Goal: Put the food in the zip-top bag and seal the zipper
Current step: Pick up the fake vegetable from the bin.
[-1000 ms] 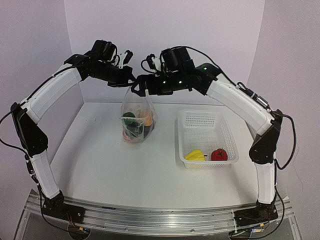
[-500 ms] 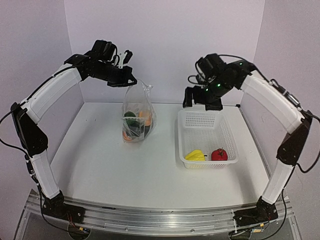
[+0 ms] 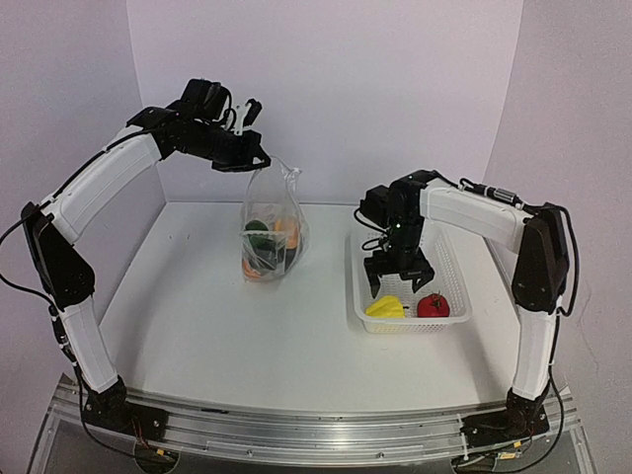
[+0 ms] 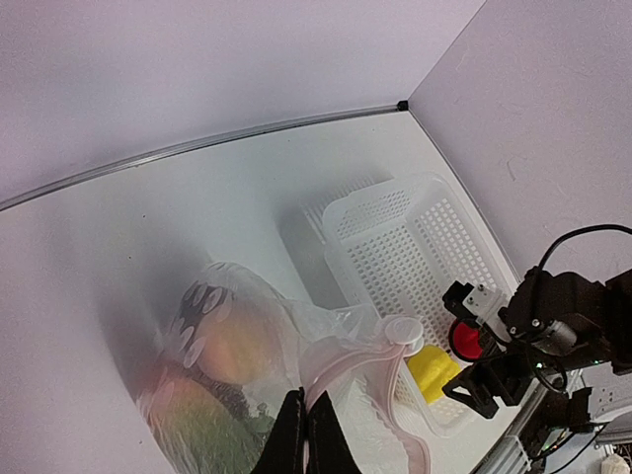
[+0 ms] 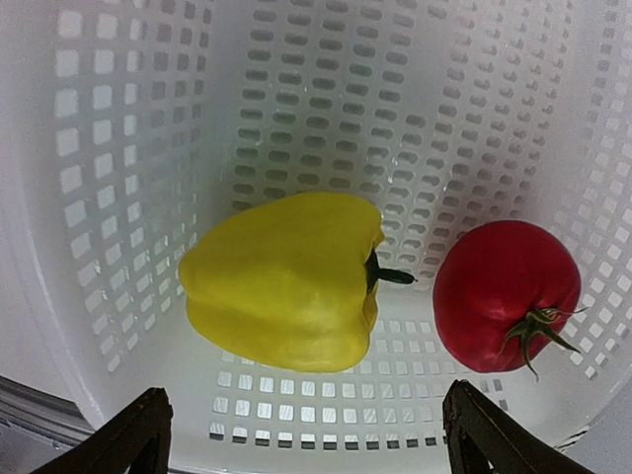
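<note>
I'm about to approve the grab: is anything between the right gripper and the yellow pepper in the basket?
Nothing visible. The right gripper hangs open over the yellow pepper; the red tomato lies beside it in the basket.

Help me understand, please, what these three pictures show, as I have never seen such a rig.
These are two robot arms bolted at the near edge of a white table, each ending in a two-finger pincer. The wide picture comes from a fixed camera above and behind the arms. The other two come from small cameras on the wrists. The left pincer is shut on the top of a clear zip-top bag, holding it upright with toy food already inside. The right pincer is open and hangs over a white basket, where a yellow pepper and a red fruit lie side by side, not yet bagged. Its wrist camera looks straight down at those two.
</note>
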`<act>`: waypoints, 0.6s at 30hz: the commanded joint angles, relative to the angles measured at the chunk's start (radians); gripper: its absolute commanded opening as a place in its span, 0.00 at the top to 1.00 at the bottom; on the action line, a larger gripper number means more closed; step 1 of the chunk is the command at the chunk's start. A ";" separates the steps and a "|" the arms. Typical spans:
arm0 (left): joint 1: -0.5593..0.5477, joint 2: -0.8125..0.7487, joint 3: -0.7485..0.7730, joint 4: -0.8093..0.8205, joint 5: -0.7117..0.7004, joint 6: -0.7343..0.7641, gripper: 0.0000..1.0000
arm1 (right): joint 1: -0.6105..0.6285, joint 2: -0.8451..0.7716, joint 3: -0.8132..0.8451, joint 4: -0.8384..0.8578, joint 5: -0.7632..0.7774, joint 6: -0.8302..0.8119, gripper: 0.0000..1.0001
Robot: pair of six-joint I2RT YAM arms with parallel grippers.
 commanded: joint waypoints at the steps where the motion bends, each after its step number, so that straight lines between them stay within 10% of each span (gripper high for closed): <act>1: 0.000 -0.039 0.022 0.039 -0.004 -0.004 1.00 | -0.012 0.033 -0.050 -0.042 -0.080 -0.018 0.08; 18: 0.000 -0.042 0.021 0.040 -0.004 0.002 1.00 | -0.035 0.102 -0.169 0.207 -0.111 -0.038 0.17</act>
